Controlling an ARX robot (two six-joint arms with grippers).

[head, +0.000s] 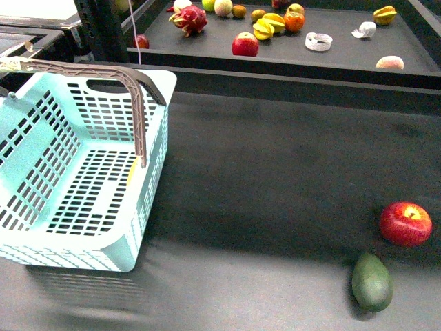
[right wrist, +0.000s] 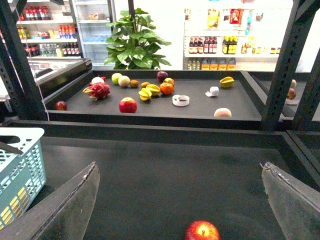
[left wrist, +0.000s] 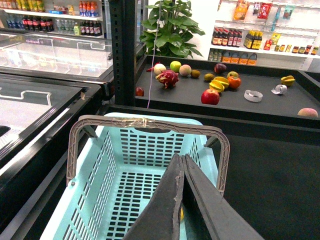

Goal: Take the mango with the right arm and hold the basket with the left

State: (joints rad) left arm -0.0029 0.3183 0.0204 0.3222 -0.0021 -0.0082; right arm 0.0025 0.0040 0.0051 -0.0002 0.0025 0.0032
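Right of basket [head: 83, 172]: apple [head: 406, 223] (beside avocado [head: 372, 281]).

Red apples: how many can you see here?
2. One red apple lies on the near dark surface beside the green fruit; another sits on the far display tray. Others may be hidden.

basket [head: 41, 221]: light turquoise, slotted
handle [head: 131, 89]: grey-brown
apple [head: 406, 223]: red, yellow flecks
avocado [head: 372, 281]: dark green
table [head: 275, 172]: dark grey
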